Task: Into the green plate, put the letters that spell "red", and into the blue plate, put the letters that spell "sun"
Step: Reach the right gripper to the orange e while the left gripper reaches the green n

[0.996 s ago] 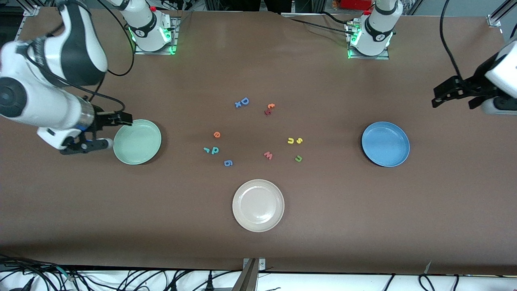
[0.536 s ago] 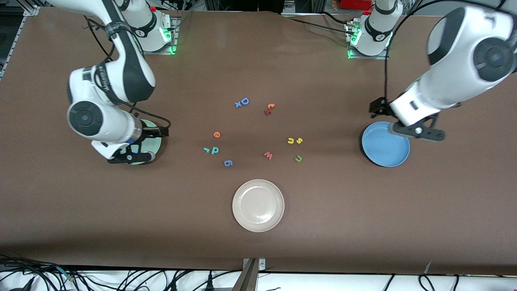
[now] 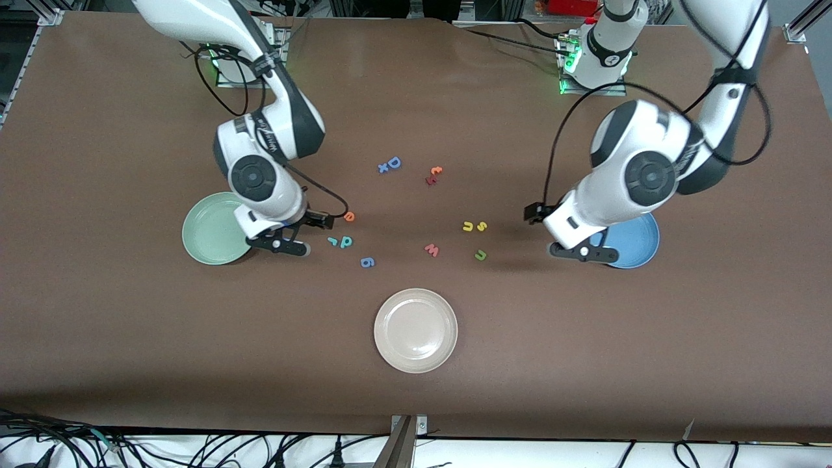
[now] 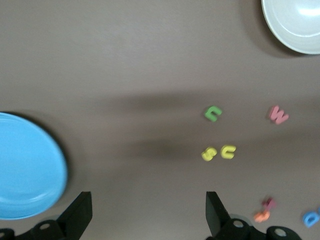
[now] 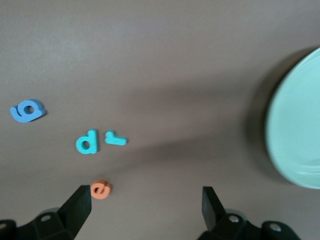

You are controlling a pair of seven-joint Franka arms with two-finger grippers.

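Two plates flank the grippers: the green plate (image 3: 213, 229) beside the right gripper (image 3: 281, 245), the blue plate (image 3: 632, 239) beside the left gripper (image 3: 582, 253). Both grippers hang wide open, holding nothing. The teal d (image 5: 87, 142), r (image 5: 116, 139) and orange e (image 5: 101, 189) lie just ahead of the right gripper; yellow s (image 4: 208, 154), u (image 4: 228, 151) and green n (image 4: 213, 113) lie ahead of the left.

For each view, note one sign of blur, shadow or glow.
Front view: the left arm looks smeared, green glow at both bases. Left wrist view: soft dark streaks across the table, blue plate edge fuzzy. Right wrist view: green plate blurred, dark shadow along its rim.
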